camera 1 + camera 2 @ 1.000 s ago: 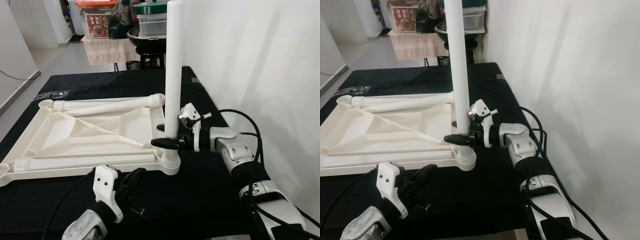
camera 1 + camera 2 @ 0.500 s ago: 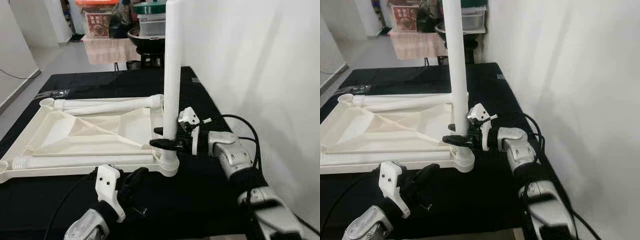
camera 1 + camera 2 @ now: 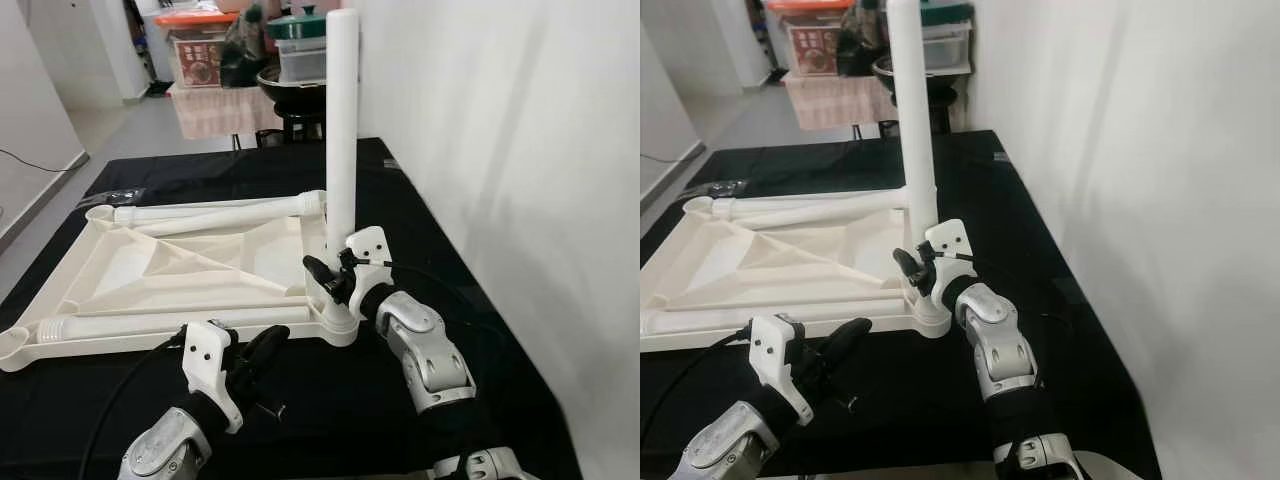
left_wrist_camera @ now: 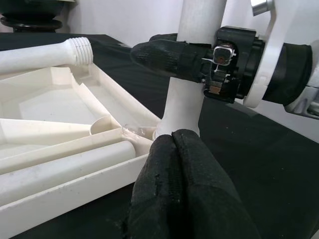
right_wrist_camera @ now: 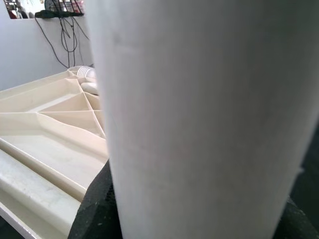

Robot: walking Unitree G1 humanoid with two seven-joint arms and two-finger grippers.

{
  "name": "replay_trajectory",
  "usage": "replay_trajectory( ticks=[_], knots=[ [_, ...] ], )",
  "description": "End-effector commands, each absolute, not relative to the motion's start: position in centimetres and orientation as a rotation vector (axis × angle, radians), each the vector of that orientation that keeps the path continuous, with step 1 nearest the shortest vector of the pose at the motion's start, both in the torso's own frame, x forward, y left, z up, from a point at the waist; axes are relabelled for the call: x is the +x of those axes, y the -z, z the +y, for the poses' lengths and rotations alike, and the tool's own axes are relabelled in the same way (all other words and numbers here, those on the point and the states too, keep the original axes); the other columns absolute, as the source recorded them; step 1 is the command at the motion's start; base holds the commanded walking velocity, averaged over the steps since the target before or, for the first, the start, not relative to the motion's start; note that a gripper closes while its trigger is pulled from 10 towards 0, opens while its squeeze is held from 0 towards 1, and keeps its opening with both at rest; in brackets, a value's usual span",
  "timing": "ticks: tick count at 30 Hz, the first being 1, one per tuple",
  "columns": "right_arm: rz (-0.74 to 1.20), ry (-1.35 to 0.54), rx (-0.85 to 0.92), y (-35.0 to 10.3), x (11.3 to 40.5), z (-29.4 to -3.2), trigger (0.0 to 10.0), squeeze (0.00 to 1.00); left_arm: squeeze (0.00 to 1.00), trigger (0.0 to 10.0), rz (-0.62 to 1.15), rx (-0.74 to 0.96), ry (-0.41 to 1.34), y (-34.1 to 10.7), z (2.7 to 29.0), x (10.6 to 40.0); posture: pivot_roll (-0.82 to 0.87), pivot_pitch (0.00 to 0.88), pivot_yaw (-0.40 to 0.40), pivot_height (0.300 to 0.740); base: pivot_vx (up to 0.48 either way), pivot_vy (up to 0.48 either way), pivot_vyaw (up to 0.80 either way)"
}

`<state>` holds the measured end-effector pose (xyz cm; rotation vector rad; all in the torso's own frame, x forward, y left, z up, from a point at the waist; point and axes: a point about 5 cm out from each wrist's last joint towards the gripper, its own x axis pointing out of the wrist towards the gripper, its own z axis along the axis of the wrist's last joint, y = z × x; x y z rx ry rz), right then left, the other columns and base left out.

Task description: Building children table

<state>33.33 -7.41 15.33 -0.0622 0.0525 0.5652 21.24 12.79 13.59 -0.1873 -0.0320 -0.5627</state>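
One right end effector [image 3: 322, 277] clamps the upright leg [image 3: 342, 120] above black cloth [image 3: 480, 330]; left end effector [image 3: 262, 352] closed.

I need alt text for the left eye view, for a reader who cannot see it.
The right gripper clamps an upright white leg standing in the corner of an upturned tabletop on a black table. Three more legs lie on the tabletop, and the left gripper rests shut nearby.

The upturned tabletop [image 3: 180, 265] is being viewed forward and down from the head by both eye views; its upright leg [image 4: 192, 74] is being framed from low nearby by the left wrist view, and pressed close against by the right wrist view
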Motion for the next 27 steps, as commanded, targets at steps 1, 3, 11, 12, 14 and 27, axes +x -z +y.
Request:
replay_trajectory(
  ticks=[1,3,11,12,14,27],
  knots=[
    [0.127,-0.511,-0.057,-14.2,32.9,-7.3,5.9,0.00,0.00,10.0,-0.017,-0.175,0.542,-13.3,13.2,21.3,-0.05,0.000,0.027,0.740,0.000,0.000,0.00],
    [0.119,-0.507,-0.034,-14.5,32.7,-7.2,10.0,0.87,0.00,10.0,-0.018,-0.175,0.540,-13.3,13.1,21.3,-0.05,0.000,0.024,0.740,0.000,0.000,0.00],
    [0.039,-0.553,0.016,-16.2,32.3,-8.0,10.0,1.00,0.00,10.0,-0.019,-0.182,0.547,-13.3,13.0,21.4,-0.06,0.000,0.023,0.740,0.000,0.000,0.00],
    [0.025,-0.558,0.019,-16.4,32.1,-8.4,10.0,1.00,0.00,10.0,-0.020,-0.183,0.547,-13.3,13.0,21.4,-0.06,0.000,0.020,0.740,0.000,0.000,0.00],
    [0.017,-0.560,0.018,-16.4,31.8,-8.9,10.0,1.00,0.00,10.0,-0.021,-0.183,0.547,-13.3,13.0,21.4,-0.06,0.000,0.018,0.740,0.000,0.000,0.00],
    [0.043,-0.524,-0.046,-15.1,28.3,-12.6,10.0,0.00,0.00,10.0,-0.052,-0.151,0.479,-13.6,13.7,21.6,-0.07,0.000,0.016,0.740,0.000,0.000,0.00]
  ],
)
